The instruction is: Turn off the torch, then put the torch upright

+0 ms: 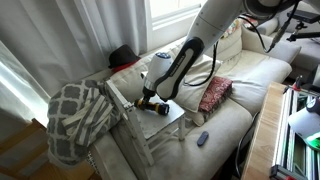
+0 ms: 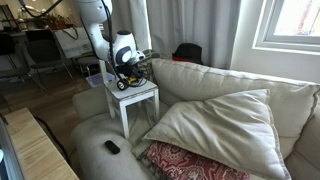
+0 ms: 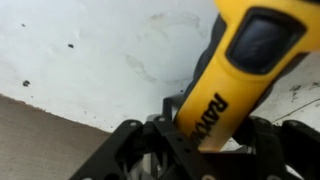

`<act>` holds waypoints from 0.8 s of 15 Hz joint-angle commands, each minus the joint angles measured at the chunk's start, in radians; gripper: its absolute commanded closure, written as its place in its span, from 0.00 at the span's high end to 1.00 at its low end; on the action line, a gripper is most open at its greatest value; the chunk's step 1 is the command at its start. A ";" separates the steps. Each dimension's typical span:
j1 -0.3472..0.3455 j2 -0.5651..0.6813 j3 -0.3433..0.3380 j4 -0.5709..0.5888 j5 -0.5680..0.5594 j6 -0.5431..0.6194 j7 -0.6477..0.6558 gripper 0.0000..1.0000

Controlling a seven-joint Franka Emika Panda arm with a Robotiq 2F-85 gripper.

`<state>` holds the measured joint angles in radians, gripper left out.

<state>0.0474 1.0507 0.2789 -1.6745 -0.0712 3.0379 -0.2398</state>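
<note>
Gripper (image 3: 200, 138) jaws are set astride torch (image 3: 225, 85) body, below its button (image 3: 265, 40); firm clamp or not can't be told. Torch is seen on/just over white chair on sofa (image 2: 220, 85), prob. straddled for standing upright.

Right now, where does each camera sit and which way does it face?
An exterior view: high up, looking down on the white chair; the arm enters from upper right.
An exterior view: above the couch seat, looking down along it to the chair; arm behind.
Wrist view: close above the chair, on the torch; jaws at bottom edge.
Both exterior views share chair, arm, remote.
</note>
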 commanded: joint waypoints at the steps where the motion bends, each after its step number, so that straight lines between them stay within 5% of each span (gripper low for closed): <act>1: -0.090 0.002 0.084 -0.015 -0.001 -0.029 -0.030 0.25; 12: -0.490 -0.001 0.443 -0.223 -0.073 0.090 -0.289 0.25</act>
<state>-0.3242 1.0439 0.6173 -1.8131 -0.0854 3.0779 -0.4605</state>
